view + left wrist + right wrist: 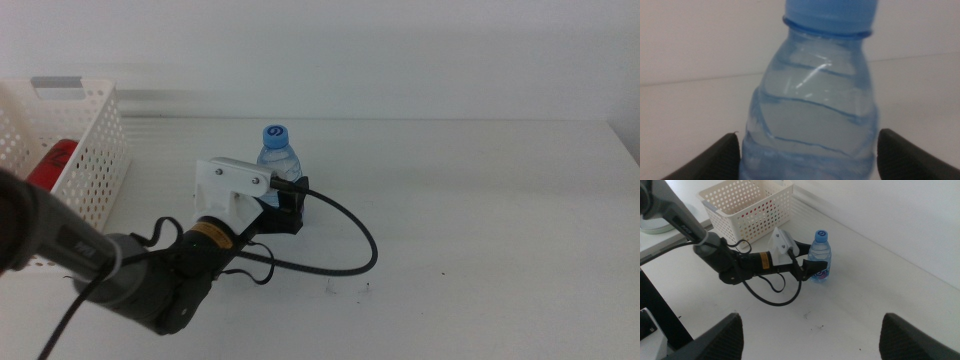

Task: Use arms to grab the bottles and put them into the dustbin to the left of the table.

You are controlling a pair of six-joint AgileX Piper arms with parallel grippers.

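Observation:
A small clear water bottle (pixel 279 158) with a blue cap stands upright on the white table (pixel 480 200). My left gripper (pixel 281 203) reaches in from the lower left, open, with one jaw on each side of the bottle's lower body (pixel 815 115) and close to it. The right wrist view shows this from above (pixel 819 255). The white perforated dustbin (pixel 95 150) stands at the far left with a red can (pixel 52 165) inside. The yellow tea bottle is out of view. My right gripper (pixel 811 330) hangs open and empty high above the table's right part.
The left arm's black cable (pixel 350 235) loops over the table to the right of the bottle. Small dark specks (pixel 345 292) lie near the front. The dustbin (pixel 747 205) sits by the table's left edge, with a pale round object (pixel 655 225) beyond it.

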